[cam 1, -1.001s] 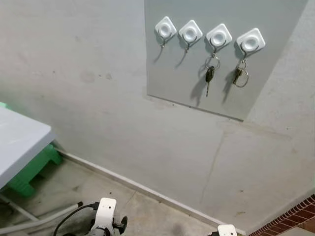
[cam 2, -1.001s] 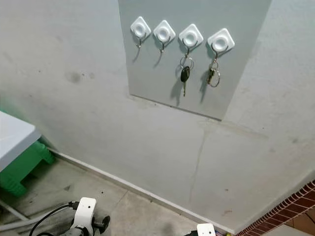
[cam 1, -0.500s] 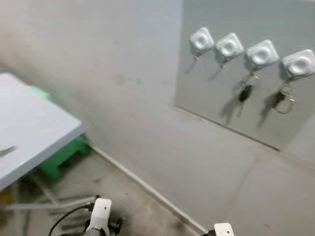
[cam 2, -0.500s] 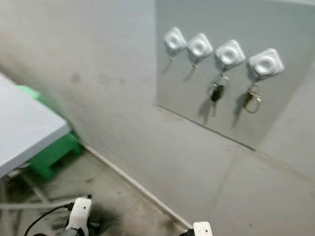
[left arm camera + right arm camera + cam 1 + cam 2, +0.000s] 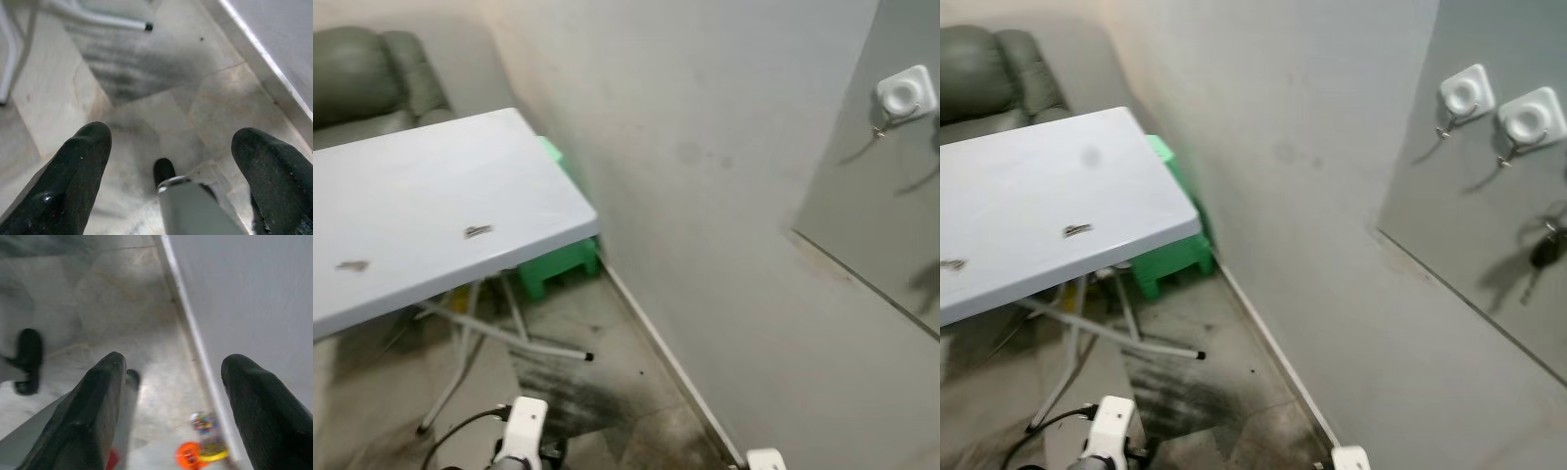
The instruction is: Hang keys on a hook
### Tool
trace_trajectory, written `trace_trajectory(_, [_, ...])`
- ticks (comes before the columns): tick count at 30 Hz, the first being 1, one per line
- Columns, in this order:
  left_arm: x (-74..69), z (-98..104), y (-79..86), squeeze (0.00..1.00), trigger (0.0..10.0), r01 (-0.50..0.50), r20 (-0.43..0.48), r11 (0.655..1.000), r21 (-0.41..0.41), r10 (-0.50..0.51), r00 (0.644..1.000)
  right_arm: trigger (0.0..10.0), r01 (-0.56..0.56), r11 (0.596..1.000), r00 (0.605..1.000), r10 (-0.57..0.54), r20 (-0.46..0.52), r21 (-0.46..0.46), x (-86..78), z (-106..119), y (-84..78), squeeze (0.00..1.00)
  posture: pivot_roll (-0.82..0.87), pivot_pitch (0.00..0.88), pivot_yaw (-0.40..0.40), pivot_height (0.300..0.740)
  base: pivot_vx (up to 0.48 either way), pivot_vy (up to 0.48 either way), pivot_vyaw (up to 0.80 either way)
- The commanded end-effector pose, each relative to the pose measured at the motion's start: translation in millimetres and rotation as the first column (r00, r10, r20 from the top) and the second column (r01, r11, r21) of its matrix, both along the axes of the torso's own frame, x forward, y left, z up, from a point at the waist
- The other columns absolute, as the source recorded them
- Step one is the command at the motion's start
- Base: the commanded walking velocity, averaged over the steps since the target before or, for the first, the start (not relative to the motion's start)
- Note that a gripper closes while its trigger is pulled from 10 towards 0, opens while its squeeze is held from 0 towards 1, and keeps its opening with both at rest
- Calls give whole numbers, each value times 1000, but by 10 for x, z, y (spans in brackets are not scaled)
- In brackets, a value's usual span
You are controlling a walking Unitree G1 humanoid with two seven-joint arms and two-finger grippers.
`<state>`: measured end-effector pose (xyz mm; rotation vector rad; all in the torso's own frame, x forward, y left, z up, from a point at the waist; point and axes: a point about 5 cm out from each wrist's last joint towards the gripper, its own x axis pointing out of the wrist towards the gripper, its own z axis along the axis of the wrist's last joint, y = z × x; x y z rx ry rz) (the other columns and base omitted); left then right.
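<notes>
Two small key-like items lie on the white folding table (image 5: 1038,186): one (image 5: 1077,229) near its front edge and another (image 5: 952,263) at the view's left edge. On the wall to the right, a grey panel (image 5: 1449,225) carries white square hooks (image 5: 1465,93) (image 5: 1531,116). A black key (image 5: 1544,253) hangs at the right edge below them. Both arms hang low and far from the table. My left gripper (image 5: 171,161) is open over the floor. My right gripper (image 5: 171,401) is open beside the wall's skirting. Neither holds anything.
A green plastic stool (image 5: 1170,262) stands under the table against the wall. A grey-green armchair (image 5: 989,73) sits behind the table. The table's thin metal legs (image 5: 1121,338) spread over the stained floor. A small orange and yellow object (image 5: 203,443) lies by the skirting.
The camera has swung to the left. The hook panel has slid to the right edge and the table with the key-like items has come into view. Both arms still hang low.
</notes>
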<state>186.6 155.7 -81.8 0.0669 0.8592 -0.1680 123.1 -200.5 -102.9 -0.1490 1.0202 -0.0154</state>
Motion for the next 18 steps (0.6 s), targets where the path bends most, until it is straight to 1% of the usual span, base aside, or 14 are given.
trace_trajectory(1, [-26, -8, 130, 0, 10000, -16, -11, 999, 36, 16, 1000, 10000, -17, 999, 1000, 17, 22, 29, 85, 12, 118, 0, -56, 0, 26, 740, 0, 0, 800])
trace_trajectory(18, [-36, -15, 137, 0, 10000, -28, -20, 999, 36, 29, 999, 10000, -26, 999, 999, 25, 28, 32, 122, 21, 137, 0, -47, 0, 21, 740, 0, 0, 800])
